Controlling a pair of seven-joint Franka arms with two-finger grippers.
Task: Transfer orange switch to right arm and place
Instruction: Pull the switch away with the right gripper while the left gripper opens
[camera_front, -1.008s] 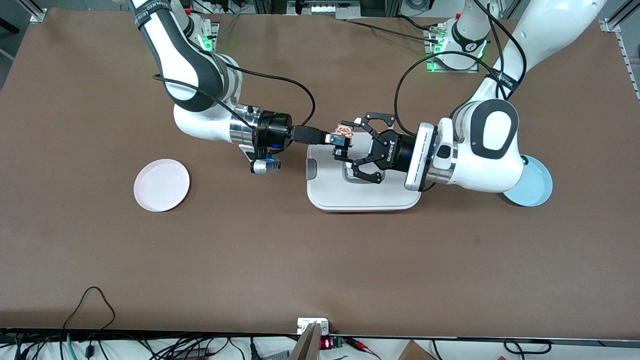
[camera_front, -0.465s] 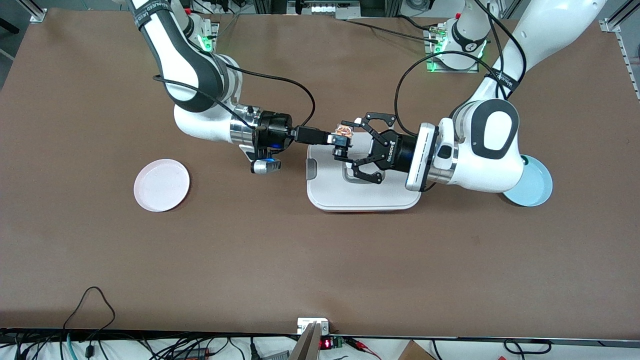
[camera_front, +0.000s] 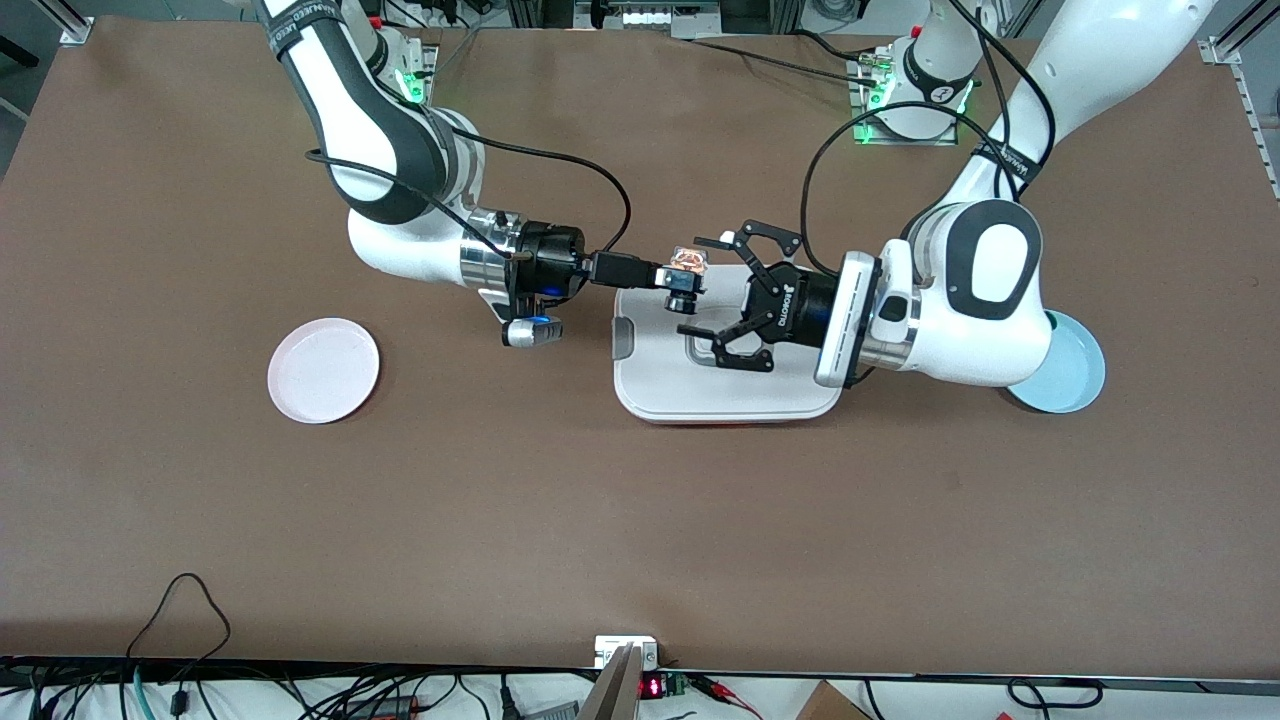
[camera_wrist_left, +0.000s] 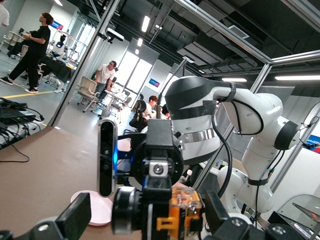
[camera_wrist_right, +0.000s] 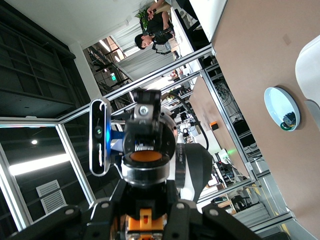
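Note:
The orange switch (camera_front: 686, 268) is held in the air by my right gripper (camera_front: 672, 280), whose slim black fingers are shut on it over the white tray's (camera_front: 720, 395) edge toward the right arm's end. My left gripper (camera_front: 695, 288) faces it with its fingers spread wide, one on each side of the switch and apart from it. In the left wrist view the switch (camera_wrist_left: 184, 215) sits between my open left fingers (camera_wrist_left: 74, 222). In the right wrist view the right gripper (camera_wrist_right: 145, 222) clamps the switch's orange body (camera_wrist_right: 145, 225).
A pink plate (camera_front: 323, 370) lies toward the right arm's end. A light blue plate (camera_front: 1078, 375) lies under the left arm's elbow and also shows in the right wrist view (camera_wrist_right: 281, 107), with a small green-topped thing in it.
My left gripper has opened wider and drawn back a little from the switch toward its own base. The right gripper has stayed in place with the switch in it.

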